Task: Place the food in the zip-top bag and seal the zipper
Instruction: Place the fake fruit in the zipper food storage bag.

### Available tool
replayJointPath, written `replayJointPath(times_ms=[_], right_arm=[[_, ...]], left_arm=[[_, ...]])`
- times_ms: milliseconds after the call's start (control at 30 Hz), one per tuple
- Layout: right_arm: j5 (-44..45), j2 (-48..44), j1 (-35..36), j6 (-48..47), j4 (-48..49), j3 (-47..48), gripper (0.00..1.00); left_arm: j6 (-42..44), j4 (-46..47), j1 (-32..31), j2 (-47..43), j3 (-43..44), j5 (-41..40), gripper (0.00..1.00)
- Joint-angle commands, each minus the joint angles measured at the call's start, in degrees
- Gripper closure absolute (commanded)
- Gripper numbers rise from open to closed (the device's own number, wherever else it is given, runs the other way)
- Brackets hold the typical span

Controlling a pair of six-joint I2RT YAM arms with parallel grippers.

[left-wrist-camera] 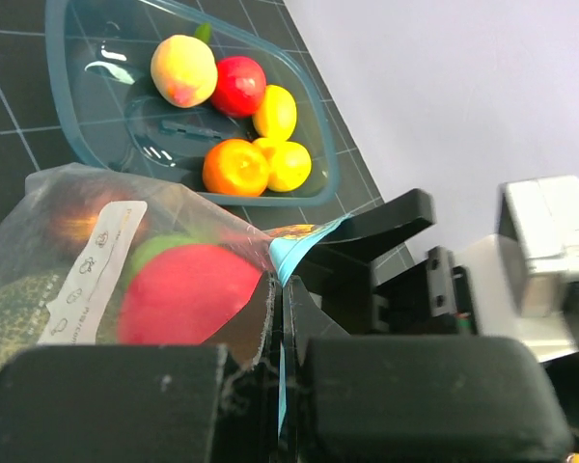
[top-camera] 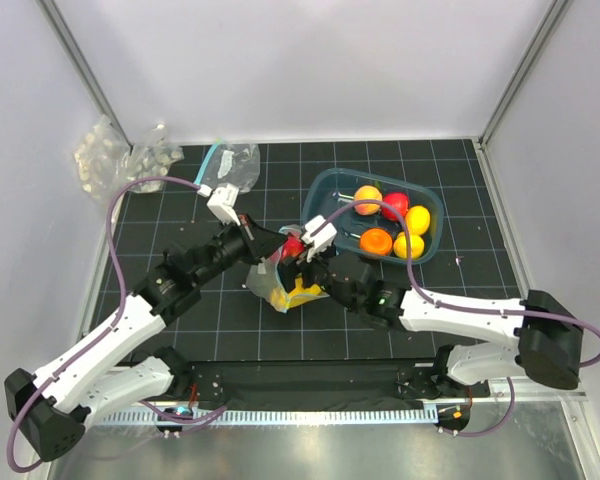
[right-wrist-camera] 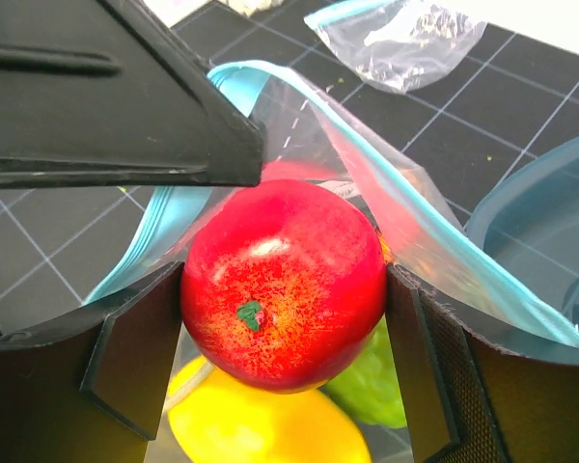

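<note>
Right gripper (right-wrist-camera: 288,318): jaws spread wide, both pads pressed on the red apple (right-wrist-camera: 280,260), one per side, stem dimple toward the wrist camera. Held at the mouth of the zip-top bag (left-wrist-camera: 72,217), apparently partway in; judged as the loading step for this fruit.

Left gripper (left-wrist-camera: 280,391): pressed together, pinching the bag's mouth edge at the zipper (left-wrist-camera: 291,253), teal strip caught between the closed fingers and raised off the table (top-camera: 480,275). Likely reason: to prop the soft mouth open and stop the bag sliding while the other arm loads.

In the right wrist view: zipper looping around and behind the apple, left finger a dark wedge just above it at upper left.

Inside the bag, below the apple: a yellow piece (right-wrist-camera: 261,429) and a green piece (right-wrist-camera: 378,386), touching. Dull-green shape low in the bag in the left wrist view, possibly the melon, not sure.

Bag standing mid-table between the two arms, just left of the teal tub (top-camera: 325,185).

Left in the tub: peach-coloured ball (left-wrist-camera: 183,69), red ball (left-wrist-camera: 239,85), lemons (left-wrist-camera: 275,111), orange (left-wrist-camera: 236,166).

Next move, as a judgement: release low inside the bag, no tug on the pinched edge. Risks: mouth collapsing, apple rolling off the rim.

Sealing not yet begun; mouth wide open.

Spare clear bag (top-camera: 230,160) and packs of white lumps (top-camera: 105,160) at the far left corner, well apart, not involved.
</note>
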Motion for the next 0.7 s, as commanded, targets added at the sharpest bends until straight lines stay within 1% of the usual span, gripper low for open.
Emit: replayJointPath(times_ms=[0, 100, 167, 200, 267, 333, 367, 400, 467, 567, 667], right_arm=[[0.74, 4.25, -0.29, 0.79, 3.53, 2.78, 0.55], [1.97, 7.58, -1.07, 2.63, 1.6, 4.89, 0.55], [1.8, 9.0, -2.91, 4.21, 0.54, 5.77, 0.55], [0.84, 9.61, -3.88, 6.57, -0.42, 6.21, 0.55], [-1.18, 11.37, -5.55, 8.43, -1.74, 7.09, 0.51], [-2.95, 11.9, -6.88, 9.67, -1.92, 7.09, 0.38], [-3.04, 11.73, -6.96, 9.59, -1.83, 7.01, 0.23], [-3.47, 11.29, -6.88, 9.41, -1.83, 6.83, 0.19], [-3.56, 9.28, -6.88, 9.59, -1.83, 6.04, 0.13], [-4.35, 6.11, -6.88, 8.62, -1.92, 5.25, 0.11], [-4.44, 4.18, -6.61, 8.09, -4.55, 6.03, 0.08]], left_arm=[[-1.25, 6.21, 0.08, 0.39, 0.26, 1.98, 1.0], [-1.42, 4.8, 0.17, 0.57, 0.35, -0.66, 1.0], [-1.51, 3.41, 0.17, 0.83, 0.43, -1.98, 1.0], [-1.51, 3.22, 0.17, 0.92, 0.52, -2.51, 1.0], [-1.6, 3.04, 0.17, 1.01, 0.61, -2.51, 1.0], [-1.6, 2.87, 0.17, 1.1, 0.61, -2.51, 1.0], [-1.6, 2.78, 0.17, 0.92, 0.61, -2.86, 1.0], [-1.69, 2.52, 0.26, 0.75, 0.61, -3.21, 1.0], [-1.6, 1.37, 0.26, 0.57, 0.78, -4.7, 1.0], [-1.86, 0.32, 0.52, 0.48, 0.87, -6.81, 1.0], [-2.21, -0.65, 0.61, 0.83, 1.05, -8.31, 1.0]])
